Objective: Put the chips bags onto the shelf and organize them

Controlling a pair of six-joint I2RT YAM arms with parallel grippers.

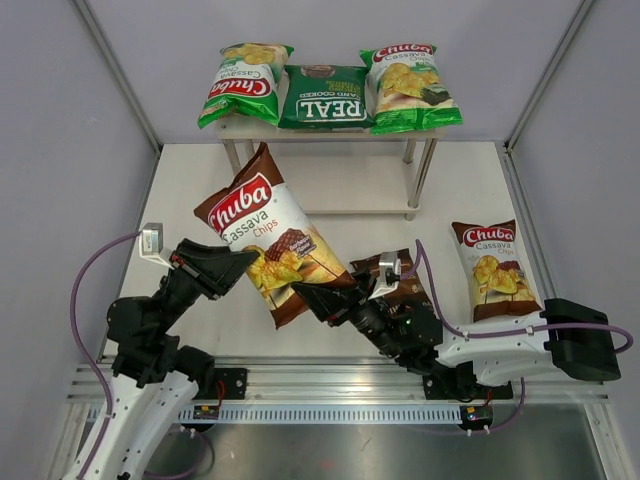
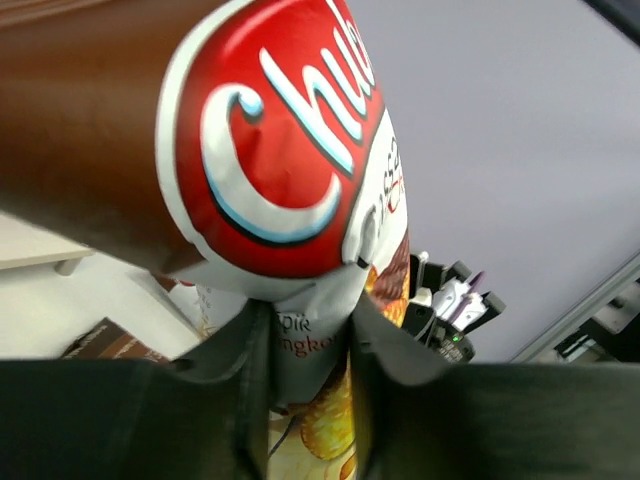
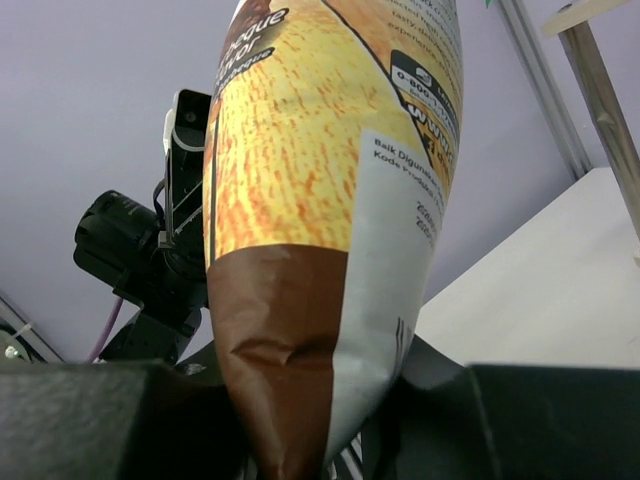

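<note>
From above, the shelf (image 1: 360,185) beyond both claws carries three bags on its top board: left green Chuba (image 1: 245,82), REAL bag (image 1: 324,97) and right green Chuba (image 1: 408,87). The lifted brown Chuba bag (image 1: 262,230) hangs between the left claw (image 1: 245,268) and the right claw (image 1: 308,297). Right of the right claw, a second brown Chuba (image 1: 492,270) lies on the surface (image 1: 180,200).

In the left wrist view, the left claw (image 2: 305,385) is clamped on the lifted bag's (image 2: 270,150) edge, with the logo above it.

In the right wrist view, the right claw (image 3: 310,425) grips the bag's (image 3: 330,150) brown end. This view shows the bag's back print.
</note>
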